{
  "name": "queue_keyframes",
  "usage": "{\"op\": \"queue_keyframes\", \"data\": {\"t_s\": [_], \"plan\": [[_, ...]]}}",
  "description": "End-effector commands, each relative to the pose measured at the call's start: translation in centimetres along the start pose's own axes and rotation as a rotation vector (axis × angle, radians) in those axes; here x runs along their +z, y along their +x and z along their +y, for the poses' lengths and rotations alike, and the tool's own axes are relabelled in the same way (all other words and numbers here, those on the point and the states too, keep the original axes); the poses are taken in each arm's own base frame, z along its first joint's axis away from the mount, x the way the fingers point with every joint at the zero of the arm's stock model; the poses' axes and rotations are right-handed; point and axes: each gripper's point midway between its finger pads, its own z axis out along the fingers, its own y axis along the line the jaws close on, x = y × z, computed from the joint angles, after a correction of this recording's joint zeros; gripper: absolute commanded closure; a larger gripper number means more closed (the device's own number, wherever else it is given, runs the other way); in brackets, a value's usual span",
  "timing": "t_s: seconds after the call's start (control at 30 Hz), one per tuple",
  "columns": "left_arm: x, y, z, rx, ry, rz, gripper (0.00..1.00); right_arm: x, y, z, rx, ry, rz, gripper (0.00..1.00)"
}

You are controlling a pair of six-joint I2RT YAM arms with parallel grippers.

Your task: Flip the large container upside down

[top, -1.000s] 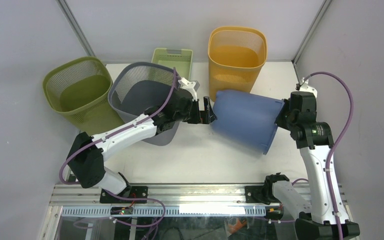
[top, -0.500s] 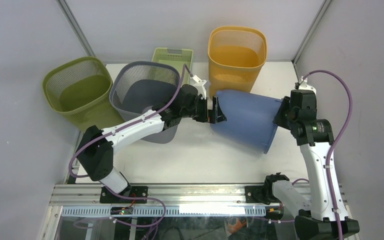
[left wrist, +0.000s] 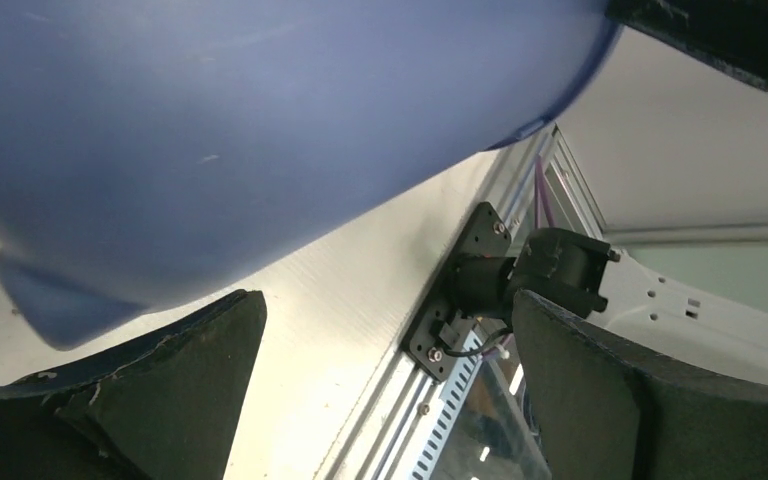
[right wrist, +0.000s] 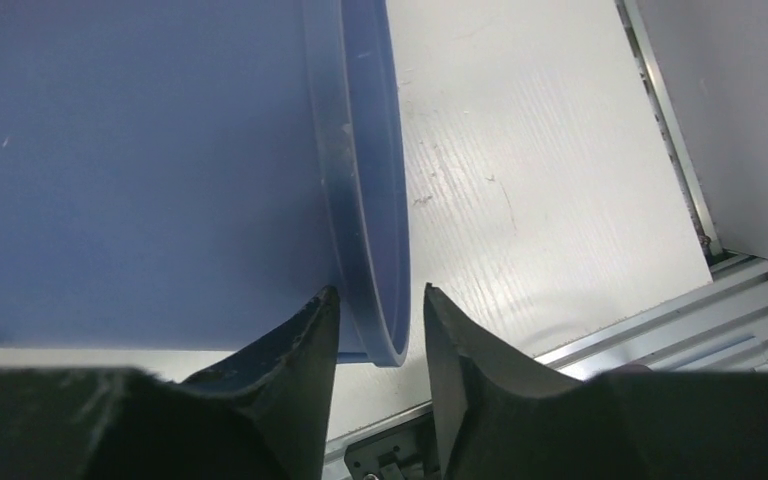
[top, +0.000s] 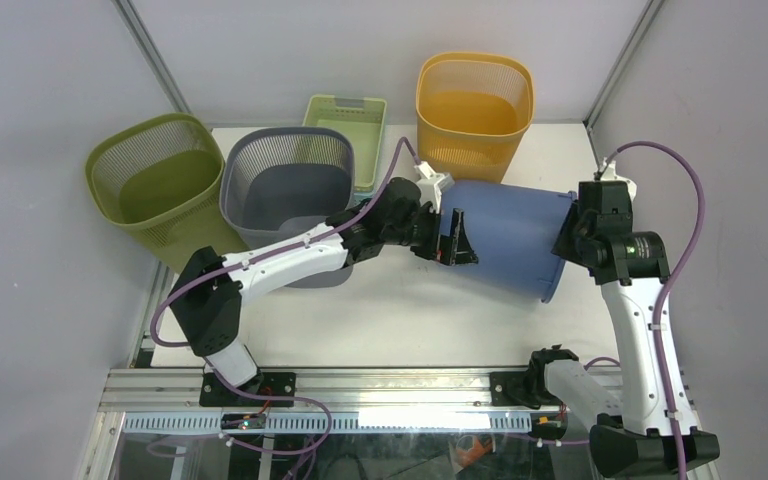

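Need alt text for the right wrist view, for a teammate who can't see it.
The right gripper has its black jaws partly open around the rim of the large blue plastic container, one jaw on each side of the lip. The container's smooth outer wall fills the left of the frame; the white table and a metal edge rail show on the right.

A robotics lab test cell: plain grey panels on metal posts enclose a white counter, and a slotted aluminium rail at 6 o'clock carries bolted arm bases.
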Motion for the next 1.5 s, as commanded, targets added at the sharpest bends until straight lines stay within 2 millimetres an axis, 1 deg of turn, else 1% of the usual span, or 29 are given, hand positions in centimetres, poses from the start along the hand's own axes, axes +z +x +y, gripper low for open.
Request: {"op": "queue_keyframes", "data": {"t_s": [0.0,0.03,0.07,0.13,0.17,0.27,0.37,0.43,0.5,0.6,0.67,0.8,0.97,1.03,1.1,1.17,1.27,1.37,1.47], "plan": [[-1.3,-3.0,-3.5,0.062,0.075,-0.079,0.01,-1.5,-1.8,-1.5,0.009,0.055,-0.09,0.58],[-1.6,-3.6,-3.8,0.072,0.064,-0.093,0.01,-1.7,-2.1,-1.8,0.014,0.069,-0.103,0.55],[-2.0,-4.7,-3.9,0.081,0.04,-0.123,0.01,-2.0,-2.4,-2.0,0.023,0.075,-0.121,0.53],[-2.7,-6.4,-3.7,0.089,-0.027,-0.17,0.01,-2.8,-3.2,-2.2,0.039,0.073,-0.161,0.39],[-3.1,-7.1,-3.7,0.098,-0.051,-0.183,0.01,-3.2,-3.7,-2.1,0.048,0.063,-0.182,0.36],[-4.1,-9.3,-3.7,0.12,-0.1,-0.25,0.01,-4.2,-5.0,-1.5,0.065,0.023,-0.223,0.3],[-4.5,-11.1,-3.0,0.109,-0.152,-0.305,0.01,-4.0,-6.1,-0.5,0.066,-0.01,-0.234,0.3],[-4.4,-11.9,-2.0,0.082,-0.196,-0.322,0.01,-3.4,-6.6,0.1,0.061,-0.024,-0.228,0.33],[-3.7,-12.3,-0.9,0.05,-0.228,-0.318,0.01,-2.7,-6.9,0.5,0.057,-0.025,-0.221,0.39],[-3.0,-12.5,0.3,0.023,-0.258,-0.309,0.01,-1.5,-7.2,1.1,0.041,-0.03,-0.209,0.44],[-2.9,-12.6,0.9,0.009,-0.279,-0.312,0.01,-0.8,-7.2,1.4,0.031,-0.026,-0.192,0.46],[-2.8,-12.6,1.7,0.009,-0.281,-0.299,0.01,0.1,-7.6,1.0,0.026,-0.001,-0.189,0.55],[-2.3,-12.7,3.8,-0.029,-0.282,-0.269,0.01,1.4,-7.1,0.3,0.025,0.019,-0.157,0.58],[-1.9,-12.5,4.1,-0.038,-0.276,-0.257,0.01,1.9,-6.7,0.2,0.032,0.011,-0.145,0.6],[-1.5,-12.2,4.4,-0.047,-0.272,-0.244,0.01,2.3,-6.3,0.3,0.045,-0.005,-0.132,0.64],[-1.1,-11.7,4.6,-0.054,-0.263,-0.223,0.01,2.6,-6.0,0.4,0.057,-0.024,-0.124,0.7],[-0.5,-11.0,4.5,-0.056,-0.235,-0.195,0.01,2.8,-5.6,0.4,0.067,-0.037,-0.112,0.78],[-0.1,-10.7,4.0,-0.057,-0.191,-0.18,0.01,3.0,-5.3,0.3,0.07,-0.041,-0.105,0.82],[0.3,-11.2,4.4,-0.066,-0.198,-0.199,0.01,3.2,-5.0,0.2,0.074,-0.041,-0.099,0.87]]}}
